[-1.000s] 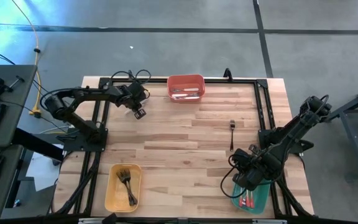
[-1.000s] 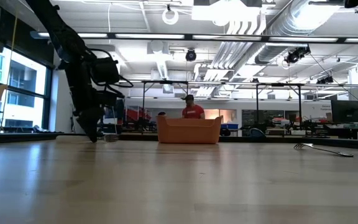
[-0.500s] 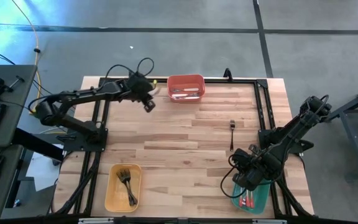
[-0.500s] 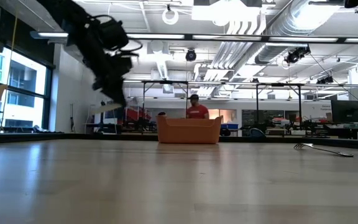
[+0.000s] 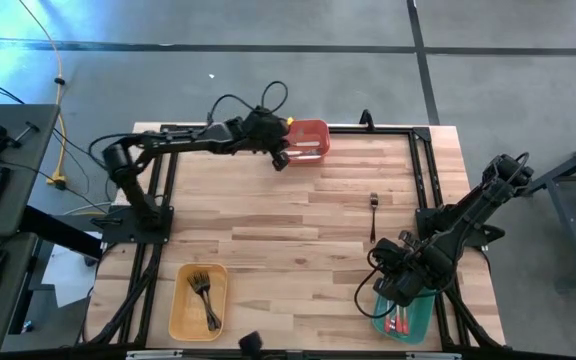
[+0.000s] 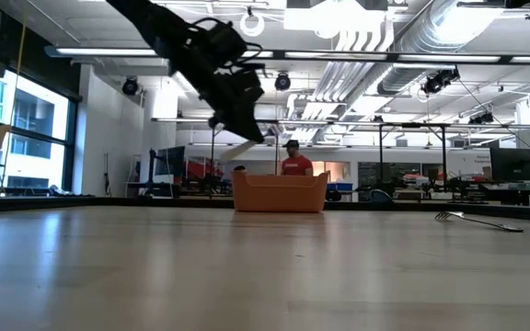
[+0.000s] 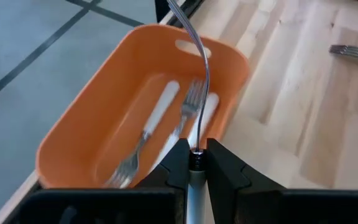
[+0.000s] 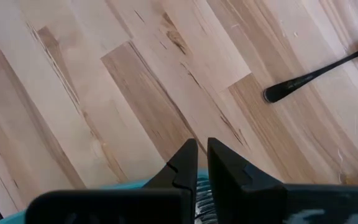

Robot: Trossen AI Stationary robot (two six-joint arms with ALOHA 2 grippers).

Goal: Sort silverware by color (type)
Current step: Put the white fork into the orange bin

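My left gripper (image 5: 281,160) hangs just left of the red bin (image 5: 306,140) at the table's far edge, shut on a white-handled piece of silverware (image 7: 195,163). Its metal neck (image 7: 202,68) reaches out over the bin, and its head lies beyond the picture. Two white-handled forks (image 7: 157,118) lie in that bin. A black-handled fork (image 5: 374,213) lies flat on the table right of centre. My right gripper (image 5: 400,288) waits shut above the green bin (image 5: 418,318), where red-handled pieces (image 5: 400,322) lie. My left gripper pinches the silverware between its two fingers at the white handle's end (image 7: 195,167), right where the metal neck begins. The fingers (image 7: 222,171) lie along it, slanting down from the table's left. The piece is lifted clear, its neck sticking out past the fingertips above the red bin.
A yellow bin (image 5: 198,300) with black-handled forks (image 5: 205,292) stands at the near left. A black frame (image 5: 423,180) runs along the table's edges. In the low view a person in a red shirt (image 6: 291,165) shows far behind the red bin (image 6: 281,193). Bare wood fills the middle.
My left gripper has risen from the table at the far left and swung toward the right along the far edge, up to the red bin, carrying the white-handled piece lifted clear. It has stayed shut on it.
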